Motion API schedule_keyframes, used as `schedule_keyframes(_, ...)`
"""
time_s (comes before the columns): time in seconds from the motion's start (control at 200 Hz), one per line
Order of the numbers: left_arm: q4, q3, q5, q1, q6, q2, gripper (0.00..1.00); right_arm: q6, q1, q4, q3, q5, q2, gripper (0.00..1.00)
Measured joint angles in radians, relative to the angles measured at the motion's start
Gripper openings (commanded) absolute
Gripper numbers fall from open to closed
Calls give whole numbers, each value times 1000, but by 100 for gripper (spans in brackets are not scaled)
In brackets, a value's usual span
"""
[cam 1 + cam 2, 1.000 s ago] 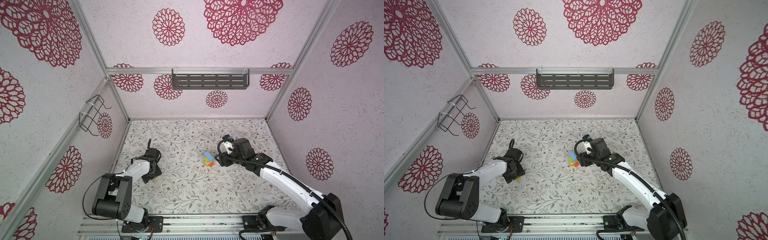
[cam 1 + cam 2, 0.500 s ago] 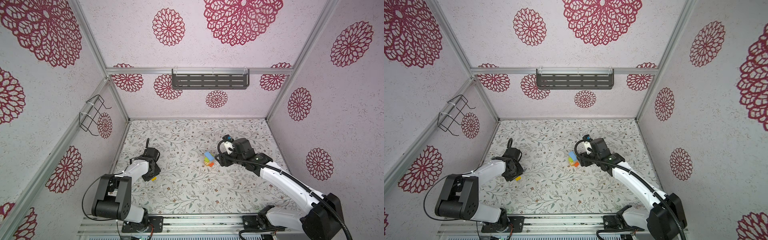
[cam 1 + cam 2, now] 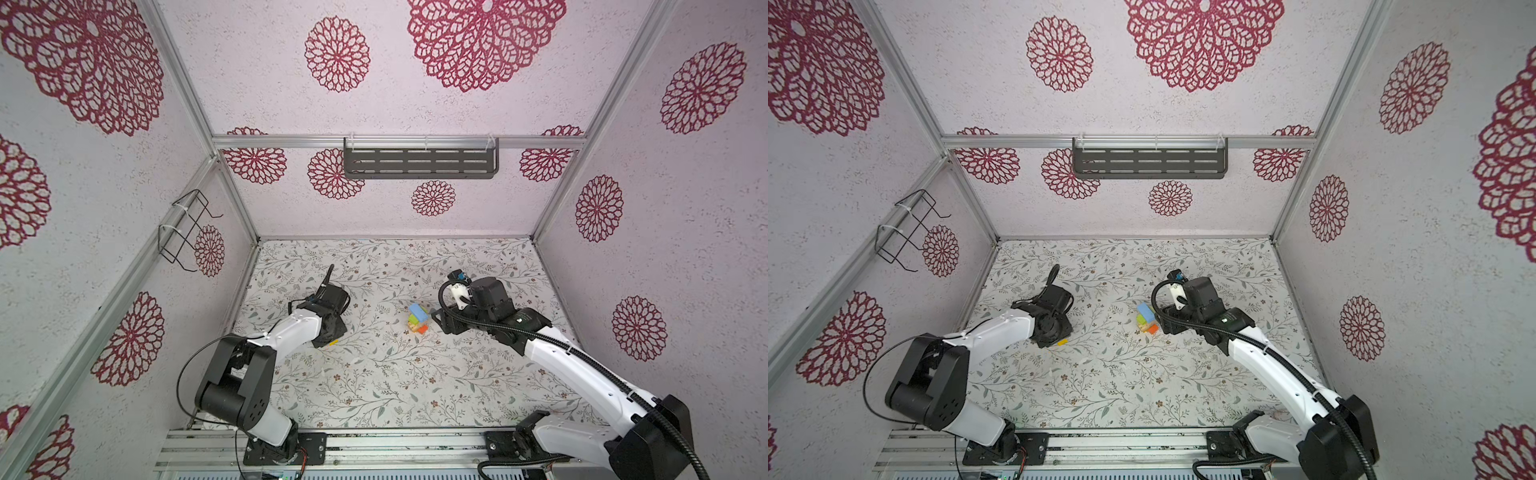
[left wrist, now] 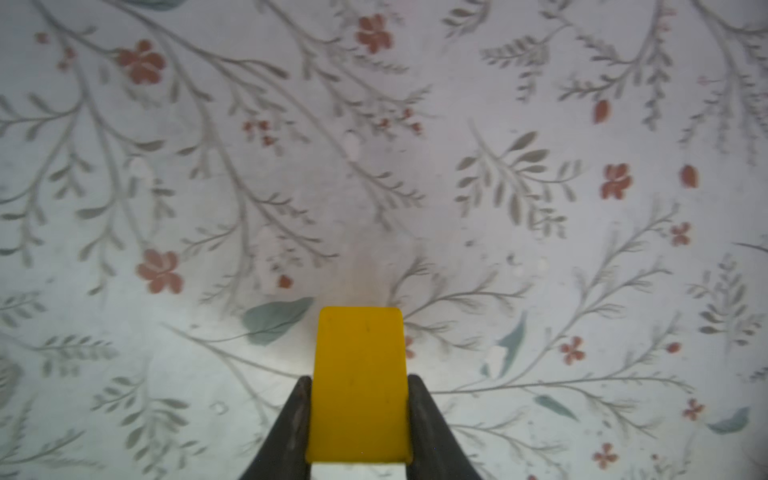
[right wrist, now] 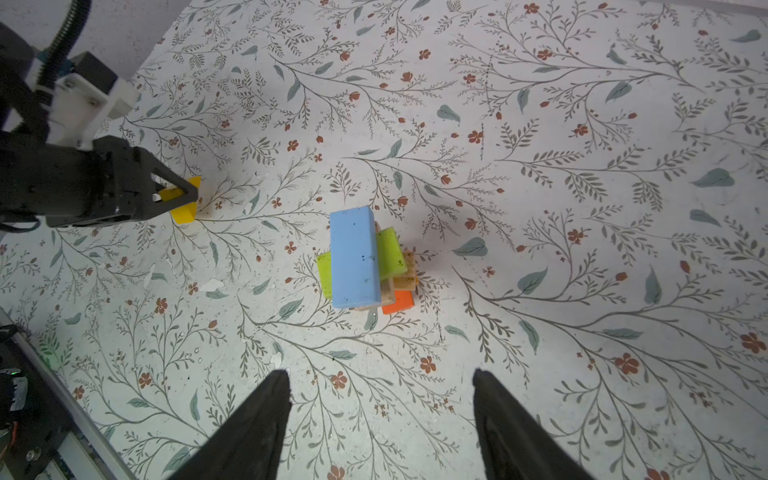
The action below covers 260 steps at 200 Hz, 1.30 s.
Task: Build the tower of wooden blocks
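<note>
The wood block tower point(image 3: 417, 323) point(image 3: 1147, 321) is located near the middle of the table surface point(image 3: 374, 374), just beside the right gripper point(image 5: 380, 372). The tower is topped by a flat blue block point(image 5: 353, 257); a green block point(image 5: 390, 253), plain tan pieces point(image 5: 405, 280) and an orange block point(image 5: 398, 301) are stacked crosswise beneath it. The right gripper's jaws are spread wide and nothing is held between them. Well apart, toward the left side, a flat yellow block point(image 4: 359, 345) point(image 5: 183, 203) with rounded corners is clamped across its narrow width by the left gripper point(image 4: 360, 379), low at the surface.

The surface is covered with a pale sheet printed with grey-green sprigs and small red flowers. The enclosure is formed by textured pale walls point(image 3: 415, 208) bearing crimson rosettes. A dark slotted shelf point(image 3: 419, 163) is fixed to the back wall and a black wire rack point(image 3: 185, 230) to the left wall.
</note>
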Motion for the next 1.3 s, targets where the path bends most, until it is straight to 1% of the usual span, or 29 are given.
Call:
schedule_keyframes(0.175, -1, 147, -10, -87, -45, 163, 30, 7, -3, -14, -20, 2, -45, 74)
schedule_keyframes(0.3, -1, 212, -8, -121, -68, 241, 35, 7, -7, -33, -26, 5, -72, 74)
schedule_keyframes(0.465, 1, 237, -2, -133, -87, 273, 55, 8, -9, -50, -26, 5, -83, 76)
schedule_keyframes(0.756, -12, 245, -8, -134, -93, 264, 79, 8, -9, -101, -8, 30, -78, 74)
schedule_keyframes(0.811, -19, 243, -16, -135, -88, 236, 82, 8, -10, -118, 11, 45, -72, 73)
schedule_keyframes(0.886, -29, 232, -29, -134, -76, 161, 84, 10, -10, -138, 43, 63, -58, 70)
schedule_keyframes(1.056, -34, 167, -36, -106, -48, -93, 87, 36, 13, -188, 157, 109, 20, 66)
schedule_keyframes(1.116, -29, 116, -37, -84, -42, -187, 90, 47, 43, -211, 221, 136, 83, 65)
schedule_keyframes(1.126, -30, 106, -37, -79, -41, -205, 91, 50, 50, -214, 233, 140, 96, 65)
schedule_keyframes(1.151, -31, 82, -37, -67, -40, -241, 100, 53, 66, -223, 263, 150, 127, 65)
schedule_keyframes(1.176, -34, 60, -38, -56, -33, -277, 98, 57, 84, -225, 288, 158, 160, 65)
schedule_keyframes(1.301, -51, -42, -29, 14, -10, -423, 97, 89, 168, -245, 417, 193, 331, 62)
